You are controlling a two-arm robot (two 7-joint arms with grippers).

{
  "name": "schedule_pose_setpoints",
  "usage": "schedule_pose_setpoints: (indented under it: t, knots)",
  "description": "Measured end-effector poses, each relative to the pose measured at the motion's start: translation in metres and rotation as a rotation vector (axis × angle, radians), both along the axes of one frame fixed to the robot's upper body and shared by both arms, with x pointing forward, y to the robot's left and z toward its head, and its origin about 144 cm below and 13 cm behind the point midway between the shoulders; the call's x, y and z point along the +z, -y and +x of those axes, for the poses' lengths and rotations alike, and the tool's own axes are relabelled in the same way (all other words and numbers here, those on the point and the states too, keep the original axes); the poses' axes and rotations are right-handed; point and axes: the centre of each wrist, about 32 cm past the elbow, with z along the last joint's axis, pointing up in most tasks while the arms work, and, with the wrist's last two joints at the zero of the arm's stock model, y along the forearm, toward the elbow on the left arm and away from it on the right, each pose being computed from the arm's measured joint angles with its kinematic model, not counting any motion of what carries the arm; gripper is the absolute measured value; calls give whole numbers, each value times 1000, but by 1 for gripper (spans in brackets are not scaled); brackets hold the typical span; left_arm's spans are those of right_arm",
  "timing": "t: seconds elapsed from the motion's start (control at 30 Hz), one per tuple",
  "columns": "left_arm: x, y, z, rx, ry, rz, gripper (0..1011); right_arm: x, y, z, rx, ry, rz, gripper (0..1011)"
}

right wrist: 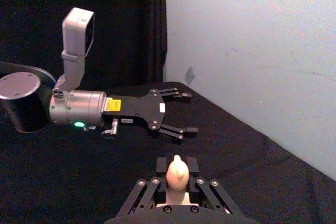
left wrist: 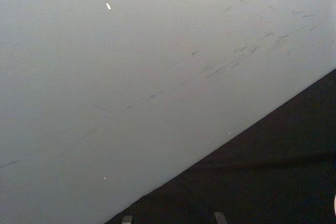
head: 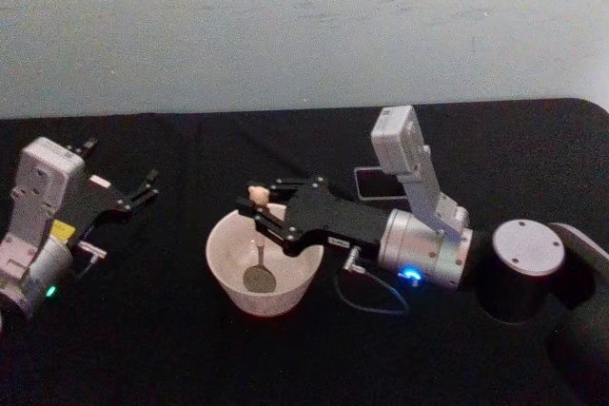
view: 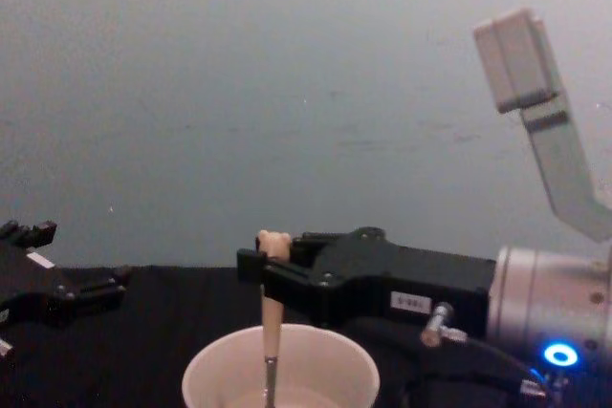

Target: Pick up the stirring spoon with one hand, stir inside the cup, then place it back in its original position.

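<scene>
One black-draped table under the cup, scuffed pale grey wall behind.

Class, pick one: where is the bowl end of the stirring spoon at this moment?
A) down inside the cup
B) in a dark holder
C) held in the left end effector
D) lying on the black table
A: the right end effector holds the stirring spoon upright by its handle, with its bowl end down inside the cup.
</scene>
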Motion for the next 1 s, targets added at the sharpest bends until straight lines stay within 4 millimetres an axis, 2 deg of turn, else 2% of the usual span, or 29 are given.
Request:
schedule_pose_setpoints:
  t: [0.2,0.5,0.77,1.0]
  knots:
    - [0,0,0,0,0,0,1002,-2,-11,9,-21,-6,-11,215]
    - [0,0,0,0,0,0,1001,-2,-13,25,-87,7,-5,215]
    - [0,0,0,0,0,0,1001,-2,-3,29,-132,18,-21,215]
    - [0,0,0,0,0,0,1001,-1,11,20,-142,31,-39,215]
